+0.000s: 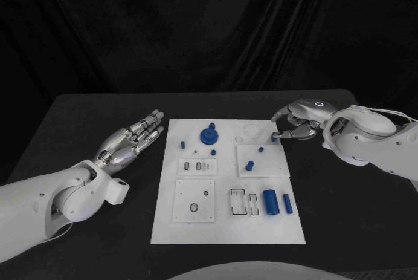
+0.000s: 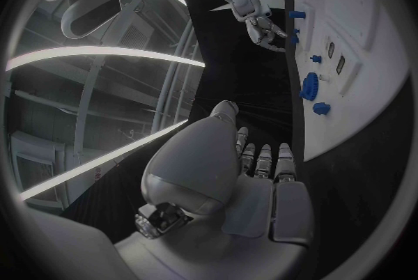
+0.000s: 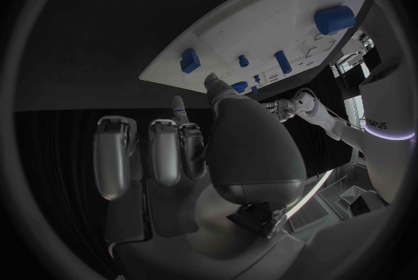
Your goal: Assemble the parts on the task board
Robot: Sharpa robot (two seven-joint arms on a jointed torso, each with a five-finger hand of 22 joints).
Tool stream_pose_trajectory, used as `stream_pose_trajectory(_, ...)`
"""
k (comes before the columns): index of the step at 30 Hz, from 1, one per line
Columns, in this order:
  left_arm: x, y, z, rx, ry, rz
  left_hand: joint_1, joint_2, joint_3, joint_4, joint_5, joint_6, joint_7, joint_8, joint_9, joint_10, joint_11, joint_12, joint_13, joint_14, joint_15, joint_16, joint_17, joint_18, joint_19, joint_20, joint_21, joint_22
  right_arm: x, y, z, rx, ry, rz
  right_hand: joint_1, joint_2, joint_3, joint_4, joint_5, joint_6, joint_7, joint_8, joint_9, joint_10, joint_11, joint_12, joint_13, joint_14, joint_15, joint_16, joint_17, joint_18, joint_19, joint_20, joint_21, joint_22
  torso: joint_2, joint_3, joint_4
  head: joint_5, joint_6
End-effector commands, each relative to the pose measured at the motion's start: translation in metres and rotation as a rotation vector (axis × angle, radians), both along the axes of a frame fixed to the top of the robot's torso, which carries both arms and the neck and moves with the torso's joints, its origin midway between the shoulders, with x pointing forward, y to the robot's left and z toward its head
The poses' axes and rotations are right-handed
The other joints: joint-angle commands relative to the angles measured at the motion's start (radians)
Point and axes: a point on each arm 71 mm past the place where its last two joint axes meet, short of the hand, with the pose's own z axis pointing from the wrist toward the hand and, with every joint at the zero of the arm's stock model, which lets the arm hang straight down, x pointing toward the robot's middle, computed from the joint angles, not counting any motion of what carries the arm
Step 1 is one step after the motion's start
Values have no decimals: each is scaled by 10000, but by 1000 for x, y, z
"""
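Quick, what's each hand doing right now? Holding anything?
Left hand: open, fingers apart, holding nothing, beside the task board.
Right hand: holding nothing, reaching over a small blue part at the board's far right edge.

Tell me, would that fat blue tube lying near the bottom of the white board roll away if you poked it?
Probably yes: the blue cylinder looks round and lies on its side on the flat task board. It seems stiff, light plastic, and likely smooth to grip.

No text reads clearly (perhaps faint lettering on the robot's white body).
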Motion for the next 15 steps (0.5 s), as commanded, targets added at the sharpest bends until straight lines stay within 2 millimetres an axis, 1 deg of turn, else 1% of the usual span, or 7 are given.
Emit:
stream_pose_trajectory(1,-2,-1,5,-585,-597,-146,106,-13,34,3,-2,-27,21,9,-3,-18,66,-65,-10,15,80,-36,-16,183,7,93,-33,-15,-1,-1,0,-17,-178,55,189,28,0,98,69,29,-40,-39,-13,1058,-61,26,2635,840,-63,29,1569,-158,603,-44,25,2150,7,-11,2,2,13)
stream_pose_trajectory(5,-2,-1,5,-575,-591,-137,106,-13,34,3,-2,-27,21,9,-3,-18,66,-65,-10,15,80,-36,-16,183,7,93,-33,-15,-1,-2,-2,-39,-121,56,244,11,-12,142,104,80,-32,-19,-2,1058,-57,26,2635,838,-61,25,1561,-158,604,-44,25,2152,7,-16,10,1,25)
stream_pose_trajectory(8,-2,0,5,-564,-584,-127,106,-13,34,3,-2,-27,21,9,-3,-18,66,-65,-10,15,80,-36,-16,183,7,93,-33,-15,-1,-1,-3,-55,-55,64,275,-7,-24,171,111,114,-29,-3,7,1058,-52,26,2635,838,-60,25,1561,-159,605,-42,27,2155,-2,-26,14,5,1)
stream_pose_trajectory(9,-2,0,5,-558,-581,-122,106,-13,34,3,-2,-27,21,9,-3,-18,66,-65,-10,15,80,-36,-16,183,7,93,-33,-15,-2,-1,-4,-61,-25,74,332,-22,-43,236,118,197,-20,39,33,1058,-47,26,2635,838,-53,26,1561,-161,609,-39,30,2161,-2,-26,14,1,-8)
stream_pose_trajectory(13,-2,1,5,-550,-573,-115,106,-13,34,3,-2,-27,21,9,-3,-18,66,-65,-10,15,80,-36,-16,183,7,93,-33,-15,-2,0,-7,-69,45,102,398,-34,-53,282,130,267,-18,76,61,1058,-43,26,2635,837,-50,24,1557,-158,604,-36,21,2157,3,-19,12,1,-9)
stream_pose_trajectory(15,-2,1,5,-541,-558,-117,116,-15,50,-10,0,-38,24,8,-5,-18,69,-65,-10,15,84,-36,-16,187,7,101,-33,-15,-3,0,-8,-73,93,109,463,-40,-60,321,165,328,-17,113,89,1058,-43,26,2635,838,-48,27,1562,-158,604,-34,19,2160,0,-17,18,-7,-44)
